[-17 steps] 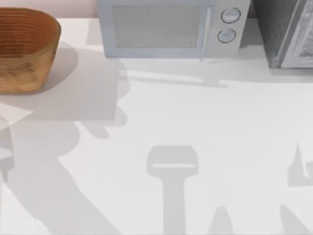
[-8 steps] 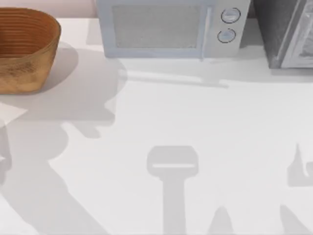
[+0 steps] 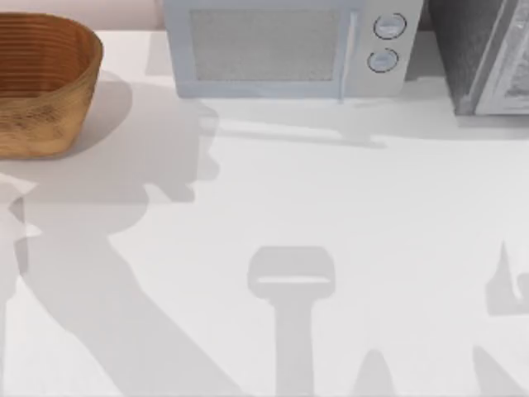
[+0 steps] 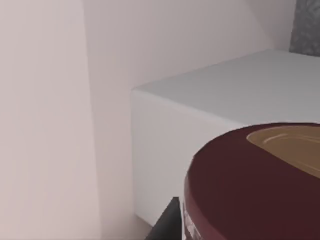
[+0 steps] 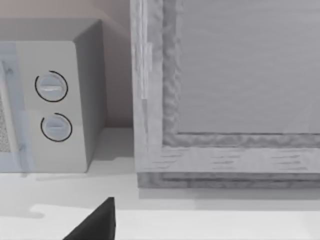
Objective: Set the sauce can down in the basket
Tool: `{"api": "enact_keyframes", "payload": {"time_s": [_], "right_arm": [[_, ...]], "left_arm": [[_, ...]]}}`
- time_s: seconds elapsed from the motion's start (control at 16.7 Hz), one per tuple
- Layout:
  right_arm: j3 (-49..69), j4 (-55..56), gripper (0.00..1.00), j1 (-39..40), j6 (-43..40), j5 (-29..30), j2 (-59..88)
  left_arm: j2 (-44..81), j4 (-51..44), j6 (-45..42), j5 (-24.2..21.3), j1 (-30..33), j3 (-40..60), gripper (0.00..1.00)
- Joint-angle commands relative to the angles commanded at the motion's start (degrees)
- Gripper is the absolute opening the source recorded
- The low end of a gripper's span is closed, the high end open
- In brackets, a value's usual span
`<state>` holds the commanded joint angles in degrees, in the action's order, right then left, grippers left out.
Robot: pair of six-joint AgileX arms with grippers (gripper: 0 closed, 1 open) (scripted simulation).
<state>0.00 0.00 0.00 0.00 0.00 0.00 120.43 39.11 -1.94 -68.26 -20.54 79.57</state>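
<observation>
Close-up, sauce can (image 4: 250, 185) (maroon top), basket (image 3: 41, 83) far-left

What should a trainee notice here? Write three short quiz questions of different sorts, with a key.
1. True or false: the basket stands at the top view's right.
2. How many round knobs does the microwave have? A) one B) two C) four
3. Fill in: in the left wrist view, the sauce can has a dark ____ top.

Key: 1 false, it stands at the far left; 2 B; 3 maroon.
</observation>
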Motion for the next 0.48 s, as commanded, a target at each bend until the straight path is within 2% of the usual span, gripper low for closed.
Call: {"api": "enact_keyframes", "payload": {"time_s": [0.12,0.48], "right_arm": [[0.0,0.0,1.00,0.0,0.0,0.0,0.0],[0.0,0.0,1.00,0.0,0.0,0.0,0.0]], "left_arm": [[0.0,0.0,0.0,0.0,0.0,0.0,0.00],[0.0,0.0,0.0,0.0,0.0,0.0,0.45]]}}
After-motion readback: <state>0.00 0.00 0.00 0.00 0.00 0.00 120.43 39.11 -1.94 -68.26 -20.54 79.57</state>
